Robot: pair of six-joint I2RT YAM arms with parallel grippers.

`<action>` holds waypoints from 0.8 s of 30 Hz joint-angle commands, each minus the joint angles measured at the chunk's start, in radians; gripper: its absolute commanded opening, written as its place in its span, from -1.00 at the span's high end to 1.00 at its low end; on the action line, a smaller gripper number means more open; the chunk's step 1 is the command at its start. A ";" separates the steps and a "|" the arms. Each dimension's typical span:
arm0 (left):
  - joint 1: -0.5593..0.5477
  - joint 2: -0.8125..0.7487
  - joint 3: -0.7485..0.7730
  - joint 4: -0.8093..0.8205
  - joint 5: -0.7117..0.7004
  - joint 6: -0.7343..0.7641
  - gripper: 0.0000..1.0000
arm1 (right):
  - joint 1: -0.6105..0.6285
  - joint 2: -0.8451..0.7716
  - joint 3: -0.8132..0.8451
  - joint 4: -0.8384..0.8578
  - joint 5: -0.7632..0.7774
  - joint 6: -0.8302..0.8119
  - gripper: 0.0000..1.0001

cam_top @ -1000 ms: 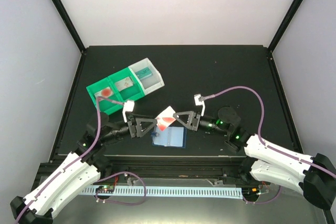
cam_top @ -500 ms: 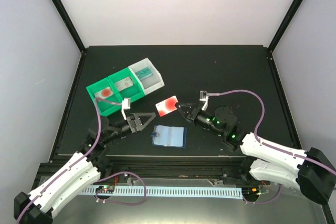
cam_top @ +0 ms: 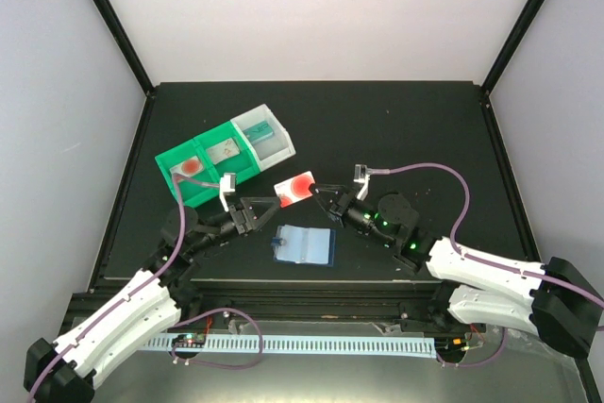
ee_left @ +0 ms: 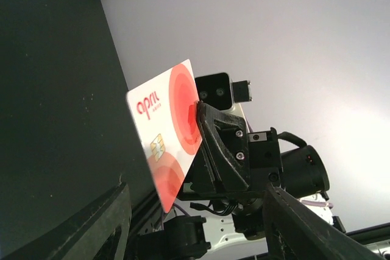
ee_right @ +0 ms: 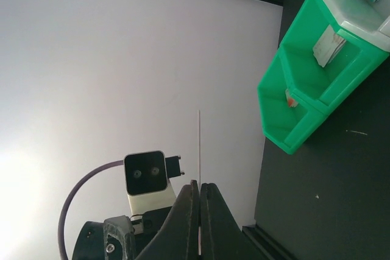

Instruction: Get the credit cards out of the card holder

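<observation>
The credit card (cam_top: 295, 187) with the red-orange patch is held off the surface, pinched by the right tool (cam_top: 316, 190). The left tool (cam_top: 267, 205) is near it, fingers spread. The pale-blue card holder (cam_top: 304, 245) lies flat on the black worktop (cam_top: 396, 129) below them. A green tray (cam_top: 212, 165) sits at the far left, and pale walls (cam_top: 302, 16) enclose the space.

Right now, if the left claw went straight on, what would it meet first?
Probably the credit card pinched in the right claw, dead ahead of the left claw; depth is hard to judge.
</observation>
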 commanded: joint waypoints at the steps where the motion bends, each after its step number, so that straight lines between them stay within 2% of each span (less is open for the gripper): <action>1: 0.003 -0.024 0.001 -0.006 -0.028 -0.026 -0.22 | 0.011 0.001 0.029 0.050 0.053 -0.003 0.98; 3: 0.003 -0.023 -0.003 -0.003 -0.028 -0.031 -0.19 | 0.015 0.003 0.033 0.050 0.054 -0.007 0.98; 10: 0.002 -0.014 0.003 0.016 -0.020 -0.039 0.16 | 0.028 0.008 0.034 0.059 0.061 -0.005 0.98; 18: 0.003 0.008 0.003 0.060 0.012 -0.049 0.38 | 0.029 0.035 0.001 0.123 0.027 0.014 0.98; 21: 0.003 -0.002 -0.002 0.058 0.006 -0.045 0.64 | 0.029 0.032 -0.011 0.118 0.030 0.008 0.98; 22: 0.002 -0.008 -0.004 0.056 0.002 -0.043 0.84 | 0.029 0.028 -0.019 0.125 0.031 0.009 0.98; 23: 0.002 -0.014 -0.004 0.050 -0.004 -0.039 0.95 | 0.028 0.025 -0.025 0.128 0.032 0.009 0.98; 24: 0.002 -0.022 -0.004 0.037 -0.011 -0.033 0.97 | 0.029 0.023 -0.030 0.126 0.033 0.007 0.98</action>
